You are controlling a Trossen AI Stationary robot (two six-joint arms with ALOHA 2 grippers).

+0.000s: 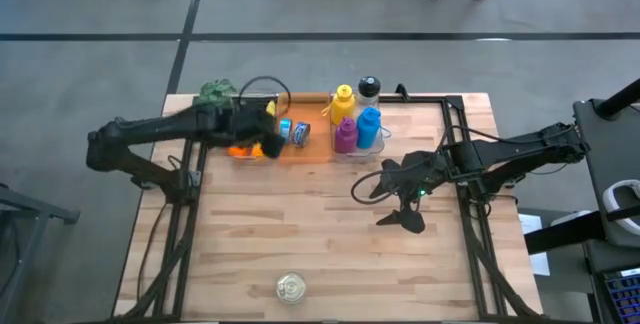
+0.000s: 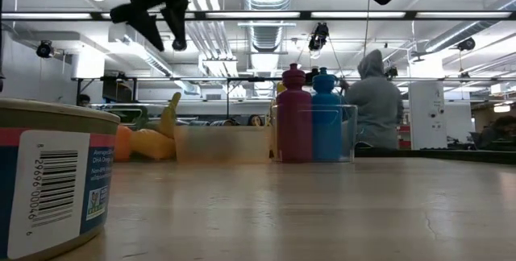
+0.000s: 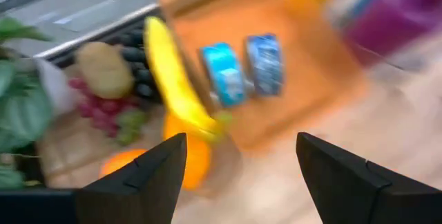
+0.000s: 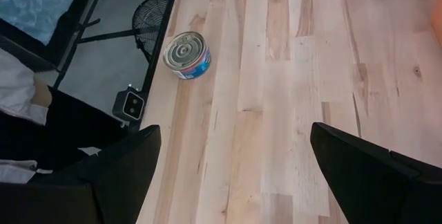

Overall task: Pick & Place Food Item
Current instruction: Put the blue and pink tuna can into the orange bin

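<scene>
My left gripper [image 1: 268,146] hangs open above the fruit at the table's far left and holds nothing. In its wrist view the fingers [image 3: 153,172] frame a yellow banana [image 3: 174,79] lying over an orange [image 3: 185,160]. Grapes [image 3: 114,113] lie beside them, and two blue cans [image 3: 243,68] lie just past the banana. My right gripper [image 1: 388,202] waits open above the table's right middle, also holding nothing. A lone tin can [image 1: 290,286] stands upright on its base near the front edge; it also shows in the right wrist view as the can [image 4: 186,54].
A clear holder with magenta, blue, yellow and clear bottles [image 1: 357,124] stands at the far middle. A green leafy item [image 1: 216,91] sits at the far left corner. Bare wood [image 1: 330,234] spans the middle and front. People stand in the room beyond the table [image 2: 372,100].
</scene>
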